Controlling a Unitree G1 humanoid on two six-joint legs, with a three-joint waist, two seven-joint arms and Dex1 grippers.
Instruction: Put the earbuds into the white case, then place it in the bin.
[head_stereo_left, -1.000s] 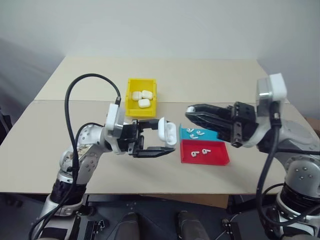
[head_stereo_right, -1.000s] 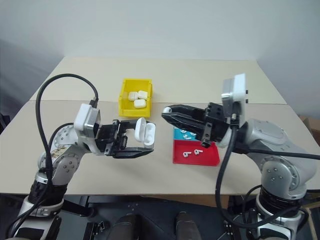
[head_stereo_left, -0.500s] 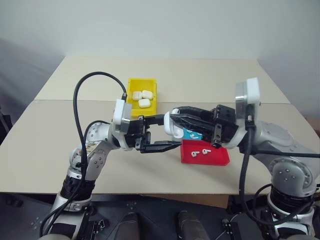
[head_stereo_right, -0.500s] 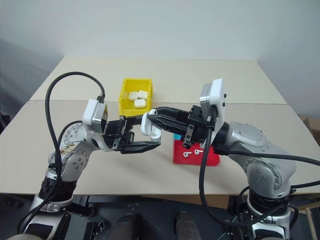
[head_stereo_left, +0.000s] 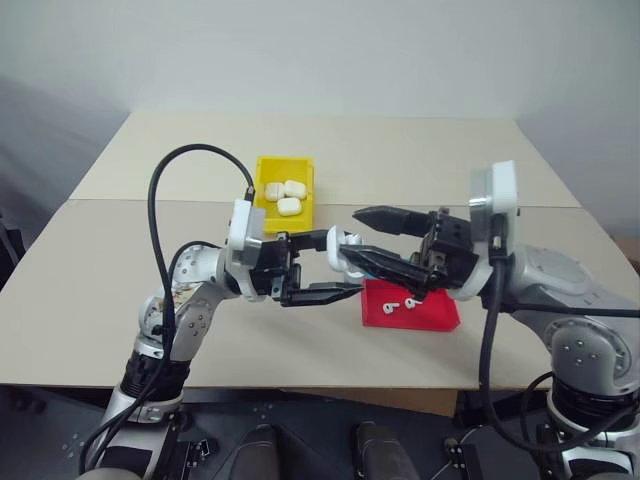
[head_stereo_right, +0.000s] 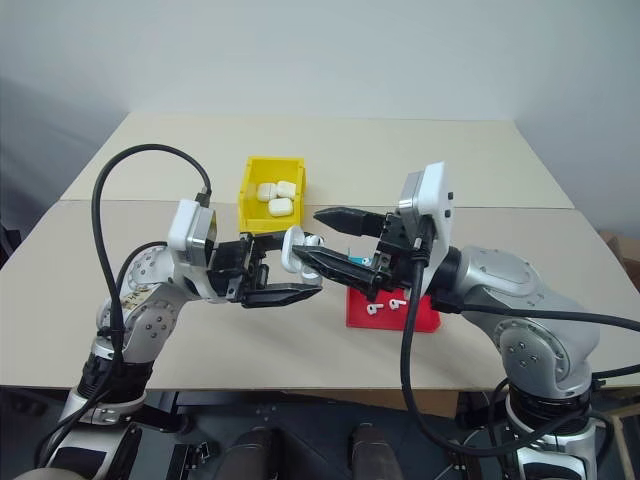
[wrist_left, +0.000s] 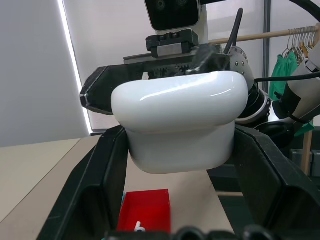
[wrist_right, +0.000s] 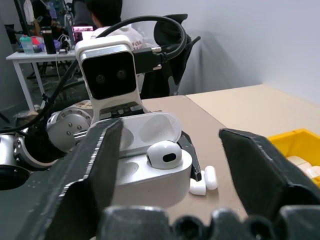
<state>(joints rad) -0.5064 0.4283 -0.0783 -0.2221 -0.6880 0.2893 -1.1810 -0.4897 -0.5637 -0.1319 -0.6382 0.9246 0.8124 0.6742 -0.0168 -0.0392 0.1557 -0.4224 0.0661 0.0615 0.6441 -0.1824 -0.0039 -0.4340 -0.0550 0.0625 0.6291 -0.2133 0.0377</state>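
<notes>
The white case (wrist_right: 145, 170) is held up over the table (head_stereo_left: 120, 300), lid open, just on the robot's side of the yellow bin (head_stereo_left: 283, 190) and beside the red tray (head_stereo_left: 440, 318). One earbud (wrist_right: 165, 156) now sits in a well of the case, its rounded head showing above the rim.

Change since half a second ago: the right gripper (head_stereo_left: 365, 236) was pinched together at the mouth of the case; its two fingers now stand wide apart, with the mouth of the case and its earbud between them. Reading: the earbud has just been let go into the case (seating depth not clear from here, it looks proud of the rim). The second well looks empty, so I judge the filling step half done.

Left gripper (head_stereo_left: 325, 268): fingers closed on the body of the white case, one on each side, holding it with the opening turned toward the right arm. It has moved slightly toward the right gripper over the last second.

More earbuds lie in the red tray, nearer the robot than the bin. Three closed cases already lie in the bin. A teal tray (head_stereo_left: 383, 270) peeks out behind the right gripper, touching the red one.
</notes>
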